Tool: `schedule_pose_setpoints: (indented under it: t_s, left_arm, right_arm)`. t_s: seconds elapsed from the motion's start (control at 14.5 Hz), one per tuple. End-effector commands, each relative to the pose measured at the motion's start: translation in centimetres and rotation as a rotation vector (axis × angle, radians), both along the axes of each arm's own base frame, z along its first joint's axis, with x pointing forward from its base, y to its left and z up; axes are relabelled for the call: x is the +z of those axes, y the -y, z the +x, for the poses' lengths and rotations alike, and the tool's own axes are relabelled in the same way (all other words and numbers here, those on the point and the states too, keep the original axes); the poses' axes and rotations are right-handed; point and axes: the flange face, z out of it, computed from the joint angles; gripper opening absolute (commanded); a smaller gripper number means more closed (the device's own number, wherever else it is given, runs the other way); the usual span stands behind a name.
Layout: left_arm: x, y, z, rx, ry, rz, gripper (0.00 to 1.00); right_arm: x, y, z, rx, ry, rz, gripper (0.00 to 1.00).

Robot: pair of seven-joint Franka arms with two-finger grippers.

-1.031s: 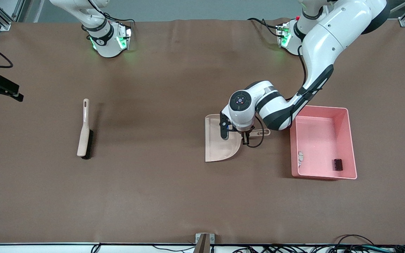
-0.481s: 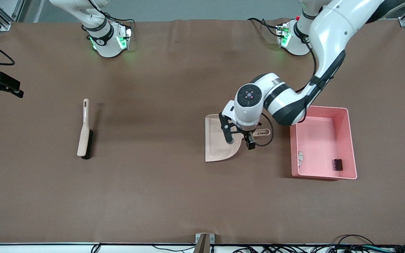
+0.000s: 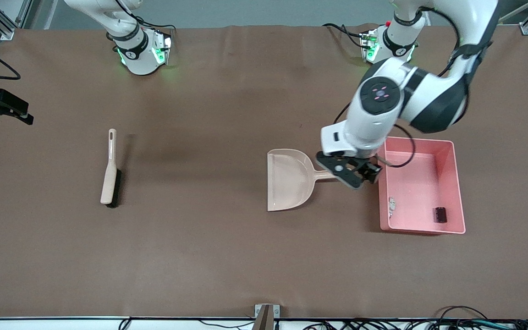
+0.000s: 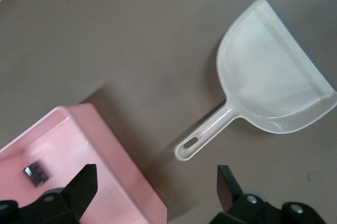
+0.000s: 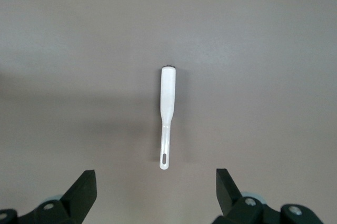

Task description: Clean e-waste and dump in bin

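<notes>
The pink bin (image 3: 457, 183) stands toward the left arm's end of the table. Both pieces of e-waste lie in it: the white part (image 3: 391, 204) by the wall facing the dustpan, and the dark ribbed block (image 3: 439, 214) nearer the front camera. My left gripper (image 3: 355, 176) is open and empty, up in the air over the dustpan's handle end and the bin's wall. The left wrist view shows the gripper (image 4: 156, 192), the bin (image 4: 79, 145) and the dark block (image 4: 36, 174). My right gripper (image 3: 5, 110) waits open and empty, high above the table.
The beige dustpan (image 3: 289, 178) lies empty on the table beside the bin, handle toward it; it also shows in the left wrist view (image 4: 274, 81). A beige brush (image 3: 110, 169) lies toward the right arm's end, and shows in the right wrist view (image 5: 167, 108) below the right gripper (image 5: 156, 187).
My left gripper has risen from the dustpan's handle and moved toward the bin, turning as it went. The dustpan, brush and e-waste have not moved.
</notes>
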Motion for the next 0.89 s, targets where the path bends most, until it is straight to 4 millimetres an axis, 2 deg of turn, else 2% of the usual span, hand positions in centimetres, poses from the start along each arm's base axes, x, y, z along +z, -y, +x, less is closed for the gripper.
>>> schedule_pose_setpoints:
  t_s: [0.0, 0.21, 0.34, 0.48, 0.69, 0.83]
  left_arm:
    - [4.8, -4.9, -0.1, 0.147, 0.029, -0.023, 1.0]
    - [9.2, -12.1, 0.4, 0.275, 0.067, -0.03, 1.0]
    - [10.9, -15.8, 0.5, 0.339, 0.089, -0.024, 1.0]
    - [12.5, -18.2, -0.4, 0.396, 0.073, -0.015, 1.0]
    - [13.8, -23.0, -1.3, 0.508, 0.016, -0.084, 1.0]
    - [14.9, -24.1, -2.2, 0.531, 0.0, -0.097, 1.0]
  right_arm:
    - [0.6, -0.4, -0.2, -0.01, 0.014, 0.014, 1.0]
    - [0.7, -0.3, -0.4, -0.01, 0.008, 0.013, 1.0]
    - [0.6, -0.1, -0.5, -0.016, 0.006, 0.013, 1.0]
    - [0.6, -0.1, -0.4, -0.016, 0.007, 0.013, 1.0]
    - [0.7, -0.5, -0.4, -0.009, 0.011, 0.015, 1.0]
    - [0.7, -0.5, -0.4, -0.009, 0.006, 0.015, 1.0]
